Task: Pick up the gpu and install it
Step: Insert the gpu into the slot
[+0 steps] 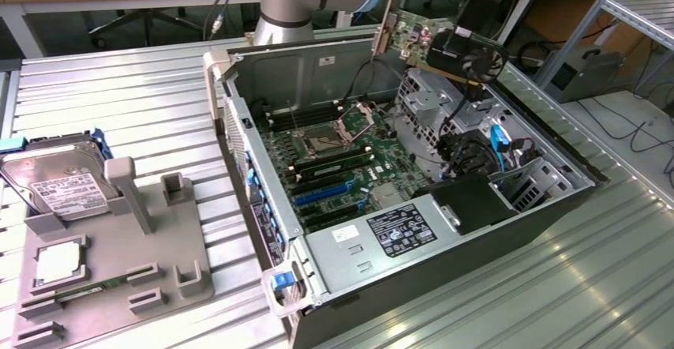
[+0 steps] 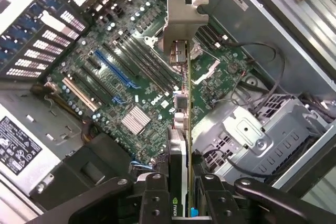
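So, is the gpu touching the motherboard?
Apart. The exterior view shows the gpu held up above the open case, well clear of the motherboard lying inside it.

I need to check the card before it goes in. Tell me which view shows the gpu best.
The exterior view: the gpu shows its broad side, fan and silver bracket, held above the open computer case. The wrist view shows it edge-on, clamped in the gripper, bracket toward the motherboard.
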`<move>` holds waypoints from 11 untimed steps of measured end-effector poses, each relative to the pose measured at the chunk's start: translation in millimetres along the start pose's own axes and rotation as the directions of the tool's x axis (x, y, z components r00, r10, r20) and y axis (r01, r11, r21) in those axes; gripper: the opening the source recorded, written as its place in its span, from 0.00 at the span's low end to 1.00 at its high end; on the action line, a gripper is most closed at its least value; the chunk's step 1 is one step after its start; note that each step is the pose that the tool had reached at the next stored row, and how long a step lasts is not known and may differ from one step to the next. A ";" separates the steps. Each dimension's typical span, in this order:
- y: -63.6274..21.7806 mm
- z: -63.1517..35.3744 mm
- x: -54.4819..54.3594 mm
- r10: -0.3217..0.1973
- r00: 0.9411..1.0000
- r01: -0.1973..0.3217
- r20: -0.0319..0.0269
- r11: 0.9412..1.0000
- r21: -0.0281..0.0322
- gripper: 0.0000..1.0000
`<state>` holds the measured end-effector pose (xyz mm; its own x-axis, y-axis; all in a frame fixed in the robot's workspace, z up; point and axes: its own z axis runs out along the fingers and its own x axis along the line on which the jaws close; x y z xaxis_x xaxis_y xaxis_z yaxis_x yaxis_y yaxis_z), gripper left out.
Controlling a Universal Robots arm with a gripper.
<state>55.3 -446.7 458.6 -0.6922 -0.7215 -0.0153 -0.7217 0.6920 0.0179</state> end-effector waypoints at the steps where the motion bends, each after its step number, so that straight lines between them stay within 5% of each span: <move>1: 0.0 0.1 0.0 -0.028 1.000 0.028 -0.001 1.000 0.000 0.27; 2: 0.0 0.1 0.0 -0.088 0.996 0.088 -0.003 0.996 0.000 0.27; 6: 0.0 0.3 0.0 -0.173 0.985 0.173 -0.006 0.985 0.000 0.27; 11: 0.0 0.6 0.0 -0.296 0.955 0.296 -0.012 0.955 0.000 0.27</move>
<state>55.3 -446.7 458.0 -0.4473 -0.8943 -0.0080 -0.8943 0.4472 0.0130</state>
